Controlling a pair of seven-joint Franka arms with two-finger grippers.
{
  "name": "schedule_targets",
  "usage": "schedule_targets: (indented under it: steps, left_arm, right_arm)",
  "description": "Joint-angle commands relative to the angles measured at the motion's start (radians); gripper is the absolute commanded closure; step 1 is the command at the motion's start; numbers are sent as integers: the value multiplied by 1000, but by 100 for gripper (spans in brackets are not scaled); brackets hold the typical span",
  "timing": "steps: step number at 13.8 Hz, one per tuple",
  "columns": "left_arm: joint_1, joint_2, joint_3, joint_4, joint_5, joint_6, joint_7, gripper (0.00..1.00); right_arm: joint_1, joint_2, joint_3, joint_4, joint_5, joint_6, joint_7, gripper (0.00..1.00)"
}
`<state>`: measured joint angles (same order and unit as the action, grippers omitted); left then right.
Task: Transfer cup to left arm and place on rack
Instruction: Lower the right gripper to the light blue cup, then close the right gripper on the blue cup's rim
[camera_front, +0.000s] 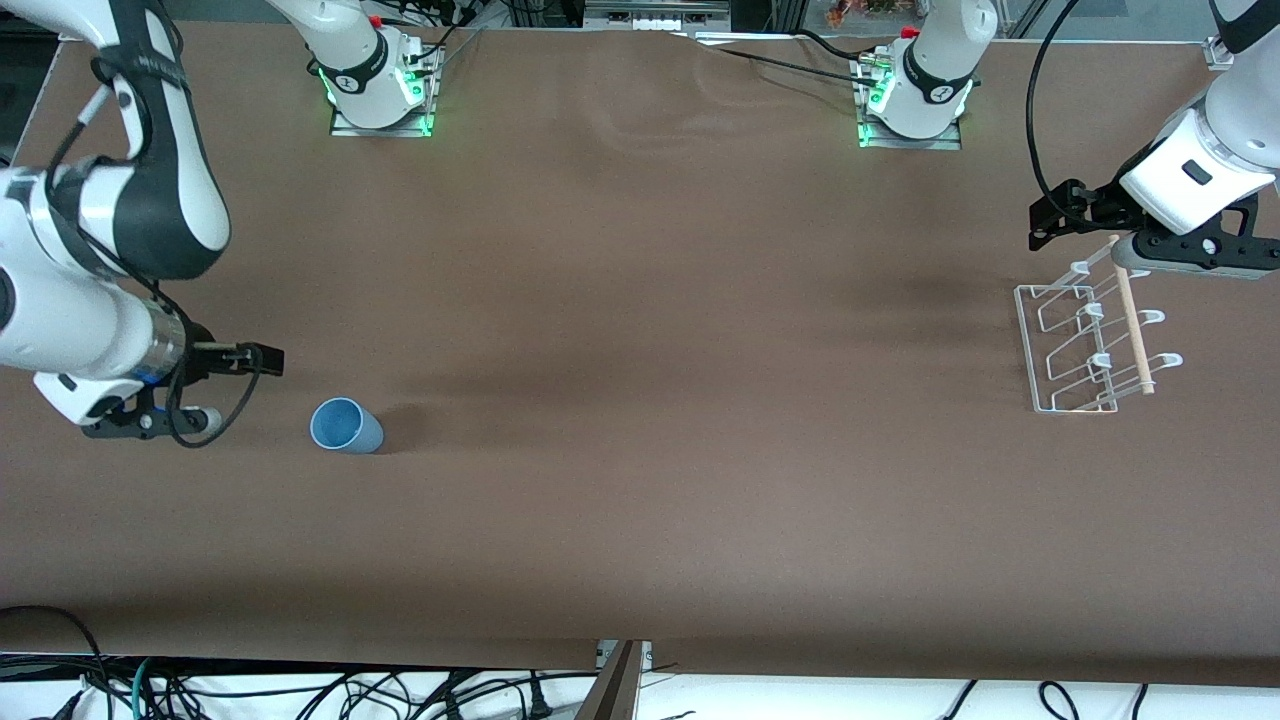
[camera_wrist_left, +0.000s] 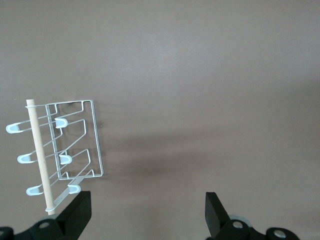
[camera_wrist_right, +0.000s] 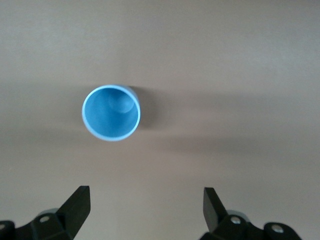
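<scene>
The light-blue cup (camera_front: 346, 426) stands upright on the tabletop (camera_front: 640, 400) just beside your right gripper (camera_front: 262, 360), fingers released; centre over its rim before descending. The left gripper (camera_wrist_left: 147, 215) waits, released, above the rack (camera_front: 1090, 345)

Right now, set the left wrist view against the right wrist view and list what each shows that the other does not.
Only the left wrist view shows the rack, white wire with a wooden dowel, lying on the table off to one side of the left end effector, whose fingers stand open. Only the right wrist view shows the cup, blue and upright with its mouth up, ahead of the open right end effector. Both show bare brown table and hold nothing.
</scene>
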<state>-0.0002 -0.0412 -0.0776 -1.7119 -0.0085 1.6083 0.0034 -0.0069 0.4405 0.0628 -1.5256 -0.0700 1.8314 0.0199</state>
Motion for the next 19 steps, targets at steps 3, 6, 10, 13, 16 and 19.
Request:
schedule_targets:
  steps: [3, 6, 10, 13, 16, 19]
  left_arm:
    - [3, -2, -4, 5, 10, -7, 7, 0]
    - [2, -3, -4, 5, 10, -7, 7, 0]
    - [2, -3, -4, 5, 10, -7, 6, 0]
    - [3, -3, -4, 5, 10, -7, 7, 0]
    - [3, -3, -4, 5, 10, -7, 6, 0]
    - [2, -3, -4, 5, 10, -8, 6, 0]
  right_arm:
    - [-7, 89, 8, -68, 19, 156, 3, 0]
    - [-8, 133, 9, -79, 21, 213, 20, 0]
    - [-8, 159, 11, -84, 22, 233, 20, 0]
    - [-8, 168, 11, -100, 49, 275, 20, 2]
    - [-8, 176, 11, -99, 50, 293, 20, 15]
    - [-10, 179, 11, -93, 79, 296, 20, 62]
